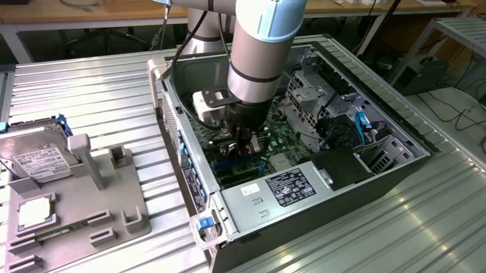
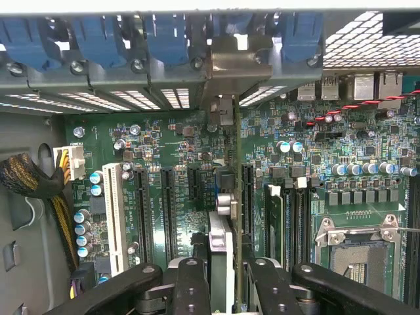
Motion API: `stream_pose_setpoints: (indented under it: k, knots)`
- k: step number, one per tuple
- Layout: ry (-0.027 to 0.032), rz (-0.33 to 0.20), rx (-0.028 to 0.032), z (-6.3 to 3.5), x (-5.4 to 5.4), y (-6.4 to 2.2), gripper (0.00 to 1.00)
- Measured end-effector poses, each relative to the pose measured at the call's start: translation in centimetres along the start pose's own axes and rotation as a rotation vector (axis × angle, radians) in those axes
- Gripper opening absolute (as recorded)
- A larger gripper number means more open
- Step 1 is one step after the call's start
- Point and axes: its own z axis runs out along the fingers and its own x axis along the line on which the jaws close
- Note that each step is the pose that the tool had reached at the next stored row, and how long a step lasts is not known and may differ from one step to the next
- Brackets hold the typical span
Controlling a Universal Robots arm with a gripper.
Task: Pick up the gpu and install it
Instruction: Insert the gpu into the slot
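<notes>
black fingers [image 2: 190, 289] of the one gripper [image 2: 230, 292] are sitting closest, drawn partway in and clamping the single gpu [image 2: 223, 203]. the card is standing on edge inside the one open computer case [image 1: 319, 239], right above the green motherboard [image 2: 164, 138] among its black slots, with its metal bracket [image 2: 239, 59] pointing at the rear wall under the row of blue clips [image 2: 167, 39]. so the pick-up is looking done to me and the install is looking under way. i am not managing to tell whether the card's edge is sitting in a slot. farther out, on the exterior view's left, one grey tray [image 1: 114, 199] is carrying one hard drive [image 1: 34, 156], one square chip [image 1: 34, 213] and one memory stick [image 1: 61, 230].
</notes>
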Motion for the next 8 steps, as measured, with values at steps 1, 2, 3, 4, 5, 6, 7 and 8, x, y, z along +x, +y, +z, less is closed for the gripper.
stream_pose_setpoints:
  k: [1,2,3,4,5,6,7,8]
  knots:
    - [0.0001,0.0,0.0,0.01,0.01,0.0,0.28]
    - [0.0002,0.0,-0.0001,0.02,0.01,0.0,0.28]
    - [0.0002,-0.001,0.0,0.05,0.01,0.01,0.28]
    - [-0.0001,-0.001,-0.0002,0.13,0.01,0.01,0.28]
    - [0.0003,-0.001,-0.0006,0.19,0.02,0.01,0.28]
    - [-0.0001,-0.002,-0.0007,0.27,0.02,0.01,0.28]
    - [-0.0001,-0.002,-0.0008,0.32,0.02,0.01,0.28]
    - [0.0,-0.003,-0.001,0.35,0.02,0.01,0.28]
